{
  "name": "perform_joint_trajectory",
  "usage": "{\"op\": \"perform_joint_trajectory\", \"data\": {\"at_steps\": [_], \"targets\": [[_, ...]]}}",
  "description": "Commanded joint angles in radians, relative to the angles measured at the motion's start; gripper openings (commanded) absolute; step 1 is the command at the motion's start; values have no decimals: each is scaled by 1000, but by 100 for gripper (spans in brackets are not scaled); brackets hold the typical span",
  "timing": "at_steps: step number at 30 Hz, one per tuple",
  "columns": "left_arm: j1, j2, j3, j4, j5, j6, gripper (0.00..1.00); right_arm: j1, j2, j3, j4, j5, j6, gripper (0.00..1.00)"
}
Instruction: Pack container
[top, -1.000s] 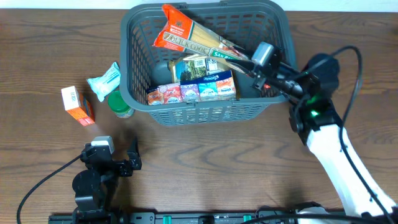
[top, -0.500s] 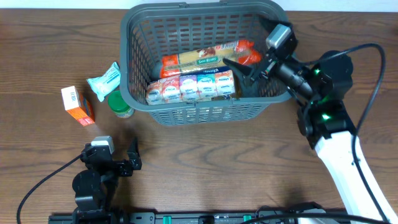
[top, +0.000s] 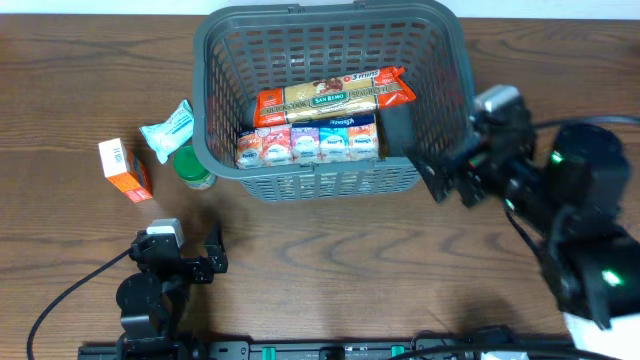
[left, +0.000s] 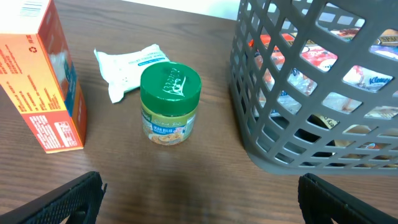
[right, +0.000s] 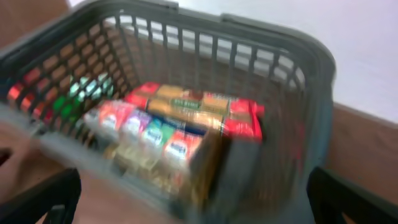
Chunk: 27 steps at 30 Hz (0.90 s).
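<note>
Judging the next pick: the jar, the nearest loose item, is standing just beside the front-left corner of the basket. I'm planning on dropping straight over its green lid, closing across the body, and lifting clear of the rim. My left hand is sitting low, fingers spread wide, holding nothing. My right hand is hanging just outside the basket's right wall, likewise spread and empty. Farther out, the orange box and white packet are waiting. A pasta pack is lying inside the basket.
</note>
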Motion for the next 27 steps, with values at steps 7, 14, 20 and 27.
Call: {"op": "perform_joint_trajectory", "data": {"at_steps": [7,14,20,27], "targets": [[5,-6,-20,-2,6,17,98,-2,48,449,-526,71,2,99],[5,-6,-20,-2,6,17,99,-2,50,594,-695,71,3,99],[5,-6,-20,-2,6,17,99,-2,52,649,-818,71,62,99],[5,-6,-20,-2,6,17,98,0,79,715,-893,47,84,99]]}}
